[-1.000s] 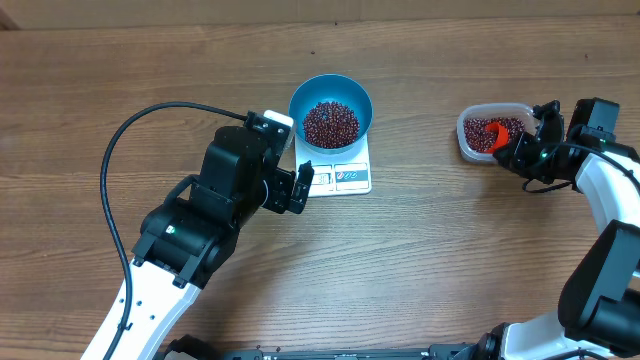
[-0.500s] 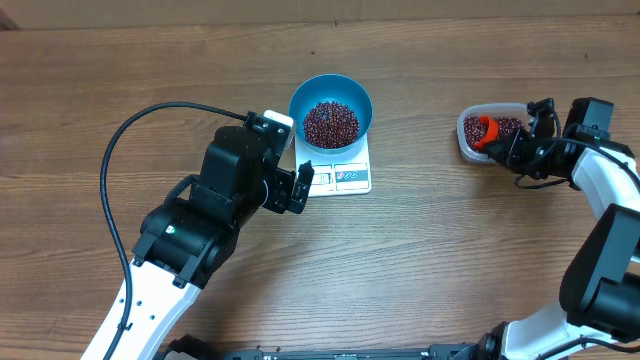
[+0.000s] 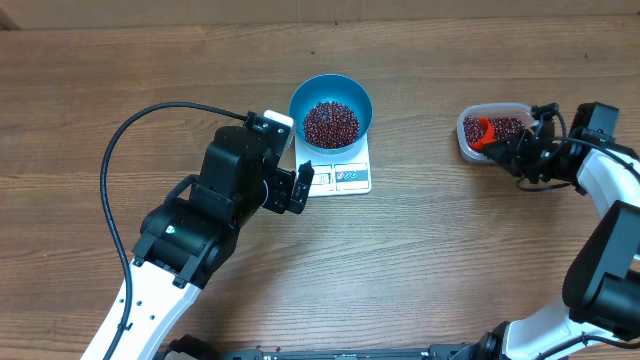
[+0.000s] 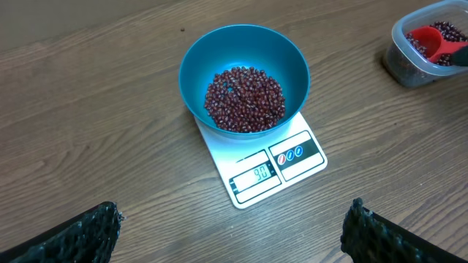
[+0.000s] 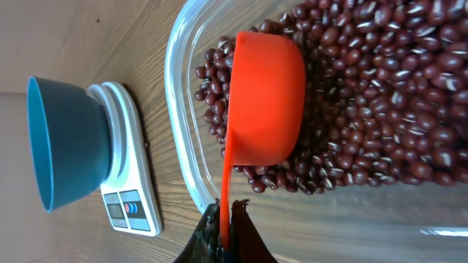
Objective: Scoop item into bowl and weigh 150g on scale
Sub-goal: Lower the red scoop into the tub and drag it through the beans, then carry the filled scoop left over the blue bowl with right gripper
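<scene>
The blue bowl (image 3: 300, 100) is standing on the white scale (image 3: 345, 177), close to the far edge of the surface and about in the middle of its width. It is covering the far part of the scale, so only the near strip with the display window and the printed label is showing. A heap of dark red-brown beans (image 3: 331, 123) is lying at the bottom of the bowl, well under its rim. The left tool (image 3: 301, 188) is hanging just beside the near left corner of the scale with its jaws spread wide, grasping nothing and touching neither the scale nor the bowl. Toward the right edge of the surface, well apart from the scale, a clear plastic tub (image 3: 463, 141) is holding more of the same beans (image 5: 365, 95). The right tool (image 3: 512, 151) is clenched on the thin handle of an orange scoop (image 3: 481, 131). The cup of the scoop is lying inside the tub at the end nearest to the scale and is resting on the beans, its rounded back turned to the right wrist camera. A black cable (image 3: 120, 150) is making a loop over the left half of the surface
</scene>
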